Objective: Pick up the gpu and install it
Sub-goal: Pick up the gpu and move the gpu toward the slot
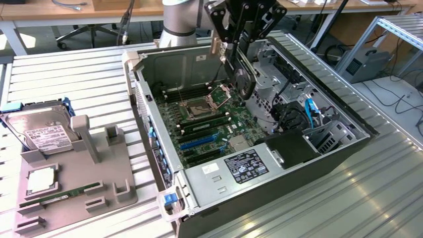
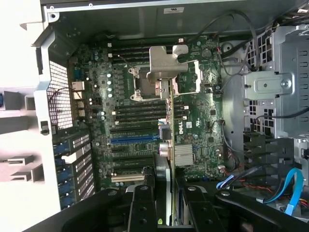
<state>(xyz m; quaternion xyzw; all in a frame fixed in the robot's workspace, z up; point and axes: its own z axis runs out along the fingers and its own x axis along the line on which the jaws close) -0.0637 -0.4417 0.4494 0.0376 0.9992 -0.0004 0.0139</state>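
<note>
While it hangs above the motherboard (image 2: 203, 125), the claw (image 2: 170, 193) grips the gpu (image 2: 166, 65) edge-on.

Grey holder tray (image 1: 79, 168) with a green RAM stick (image 1: 61, 194), silver hard drive (image 1: 41, 133) at its end, open computer case (image 1: 168, 67) alongside.

A robotics lab, shown by the slatted metal workbench (image 1: 370, 198), wooden desks (image 1: 66, 10), aluminium frame (image 1: 399, 19) and floor cables (image 1: 403, 96).
</note>
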